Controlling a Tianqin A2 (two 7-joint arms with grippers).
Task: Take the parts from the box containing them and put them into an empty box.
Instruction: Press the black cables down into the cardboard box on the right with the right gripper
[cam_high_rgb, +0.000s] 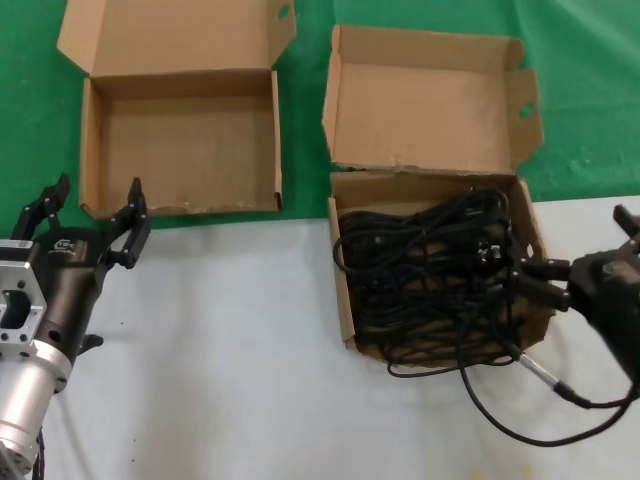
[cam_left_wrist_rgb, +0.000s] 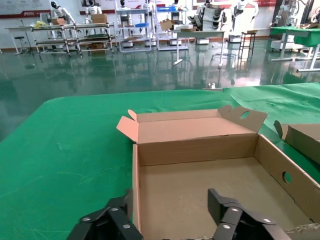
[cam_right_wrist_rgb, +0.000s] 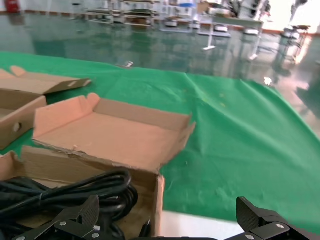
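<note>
The parts (cam_high_rgb: 430, 270) are a tangle of thin black cables filling the squarish box (cam_high_rgb: 342, 290), whose side-flapped lid stands open behind. One cable (cam_high_rgb: 520, 400) trails over the front wall onto the white table. My right gripper (cam_high_rgb: 580, 245) is open at the box's right wall. In the right wrist view it (cam_right_wrist_rgb: 167, 222) straddles the wall (cam_right_wrist_rgb: 159, 200), one finger over the cables (cam_right_wrist_rgb: 75, 187). The wider empty box (cam_high_rgb: 180, 150) lies at the back left. My left gripper (cam_high_rgb: 97, 195) is open at its front left corner, straddling the side wall (cam_left_wrist_rgb: 135, 190).
Both boxes sit where the green cloth (cam_high_rgb: 590, 100) meets the white table (cam_high_rgb: 230, 340). The empty box's lid (cam_high_rgb: 170, 35) lies open behind it. The boxes stand a narrow gap apart.
</note>
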